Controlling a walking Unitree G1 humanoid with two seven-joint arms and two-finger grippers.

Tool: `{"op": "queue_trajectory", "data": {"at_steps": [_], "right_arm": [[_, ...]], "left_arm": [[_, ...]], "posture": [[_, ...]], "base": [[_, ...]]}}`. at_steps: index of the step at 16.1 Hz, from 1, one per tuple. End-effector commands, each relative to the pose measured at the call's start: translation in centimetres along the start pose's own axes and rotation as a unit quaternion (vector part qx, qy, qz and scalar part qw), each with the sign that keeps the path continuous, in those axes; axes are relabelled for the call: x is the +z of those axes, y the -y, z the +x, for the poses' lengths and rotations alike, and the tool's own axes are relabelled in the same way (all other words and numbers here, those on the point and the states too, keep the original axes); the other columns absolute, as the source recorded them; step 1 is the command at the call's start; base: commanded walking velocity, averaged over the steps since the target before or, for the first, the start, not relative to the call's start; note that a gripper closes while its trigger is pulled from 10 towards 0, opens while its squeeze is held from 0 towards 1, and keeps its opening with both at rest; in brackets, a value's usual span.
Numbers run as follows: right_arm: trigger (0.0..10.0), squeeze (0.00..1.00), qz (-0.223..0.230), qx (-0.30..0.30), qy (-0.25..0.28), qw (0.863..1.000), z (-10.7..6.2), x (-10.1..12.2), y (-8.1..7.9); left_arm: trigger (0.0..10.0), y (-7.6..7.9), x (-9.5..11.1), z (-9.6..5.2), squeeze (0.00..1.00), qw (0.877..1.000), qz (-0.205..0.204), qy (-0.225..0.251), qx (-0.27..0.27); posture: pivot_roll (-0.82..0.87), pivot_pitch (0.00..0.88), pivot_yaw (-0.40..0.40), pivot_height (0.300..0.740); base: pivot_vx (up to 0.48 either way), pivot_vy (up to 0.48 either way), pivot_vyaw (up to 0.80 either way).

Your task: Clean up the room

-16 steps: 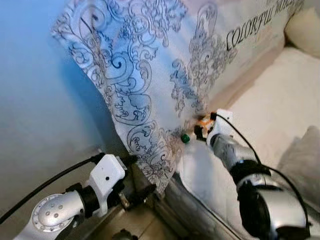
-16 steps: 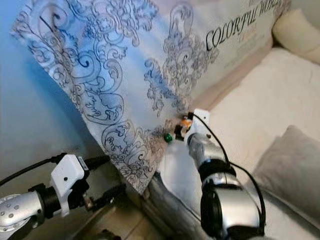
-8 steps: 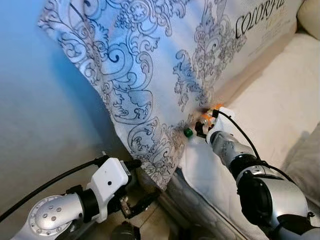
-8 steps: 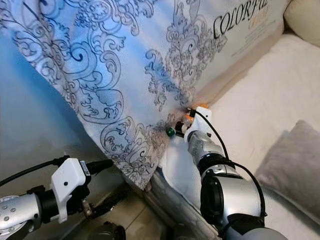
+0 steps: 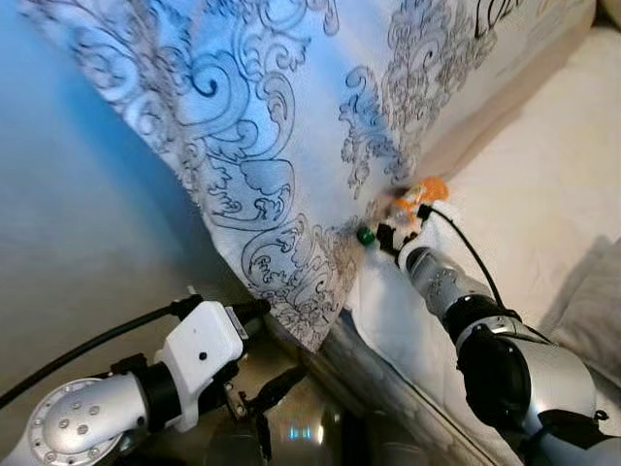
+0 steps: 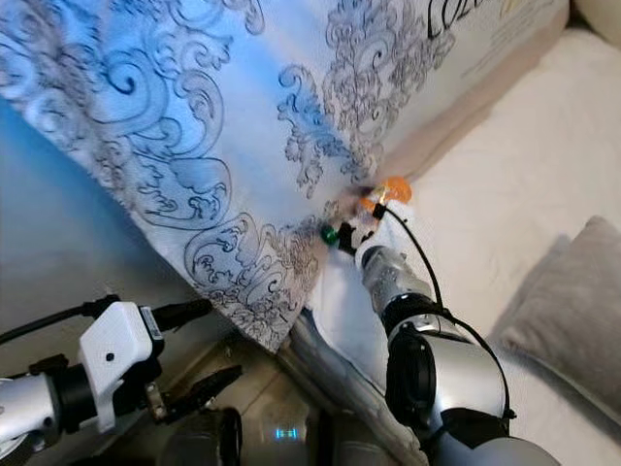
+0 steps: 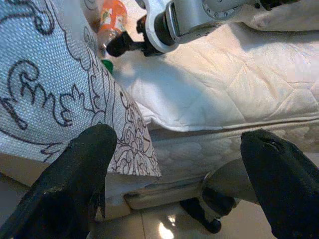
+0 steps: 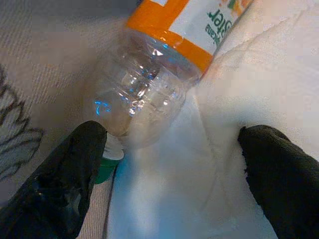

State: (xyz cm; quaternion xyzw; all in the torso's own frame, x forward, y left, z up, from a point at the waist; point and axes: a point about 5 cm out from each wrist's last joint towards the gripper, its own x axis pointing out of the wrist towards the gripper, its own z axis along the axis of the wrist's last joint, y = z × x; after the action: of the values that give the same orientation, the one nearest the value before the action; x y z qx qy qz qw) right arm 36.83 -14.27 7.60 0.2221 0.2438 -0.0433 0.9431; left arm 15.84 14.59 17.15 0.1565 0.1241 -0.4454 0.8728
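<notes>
The right hand (image 8: 164,164) has moved closer to the bottle (image 8: 164,74) on the bed (image 5: 543,184), fingers spread, nothing grasped yet; the left hand (image 7: 174,179) hangs released.

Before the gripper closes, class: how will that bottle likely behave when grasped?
The bottle looks clear and empty, so probably light. Its thin ribbed plastic may dent under the right gripper fingers. Lying on its side on the soft mattress, it could roll.
</notes>
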Motion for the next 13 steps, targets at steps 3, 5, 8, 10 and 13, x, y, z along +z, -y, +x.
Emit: {"op": "queue_trajectory", "data": {"at_steps": [3,5,8,10,13], "right_arm": [[10.0,0.0,-0.019,0.035,0.007,0.999,0.0,0.3,-1.2],[10.0,0.0,-0.088,0.045,0.001,0.995,0.1,0.5,-2.4],[10.0,0.0,-0.083,0.014,0.005,0.996,0.1,1.5,-2.5],[10.0,0.0,-0.084,-0.005,0.004,0.996,0.1,1.7,-2.4],[10.0,0.0,-0.043,-0.008,0.012,0.999,0.1,1.9,-2.4]], "left_arm": [[10.0,0.3,0.2,-0.5,0.05,1.0,0.003,-0.007,-0.008],[10.0,0.4,0.2,-0.5,0.05,1.0,0.003,-0.009,-0.01],[10.0,0.4,0.3,-0.5,0.05,1.0,0.003,-0.008,-0.011],[10.0,0.3,0.3,-0.5,0.05,1.0,0.003,-0.01,-0.013],[10.0,-0.1,0.3,-0.6,0.05,1.0,0.008,-0.013,-0.014]], "posture": [[0.31,0.319,-0.02,0.74],[0.31,0.302,-0.023,0.74],[0.31,0.292,-0.023,0.74],[0.31,0.278,-0.022,0.74],[0.32,0.262,-0.013,0.74]], "base": [[0.0,0.0,0.0],[0.0,0.0,0.0],[0.0,0.0,0.0],[0.0,0.0,0.0],[0.0,0.0,0.0]]}}
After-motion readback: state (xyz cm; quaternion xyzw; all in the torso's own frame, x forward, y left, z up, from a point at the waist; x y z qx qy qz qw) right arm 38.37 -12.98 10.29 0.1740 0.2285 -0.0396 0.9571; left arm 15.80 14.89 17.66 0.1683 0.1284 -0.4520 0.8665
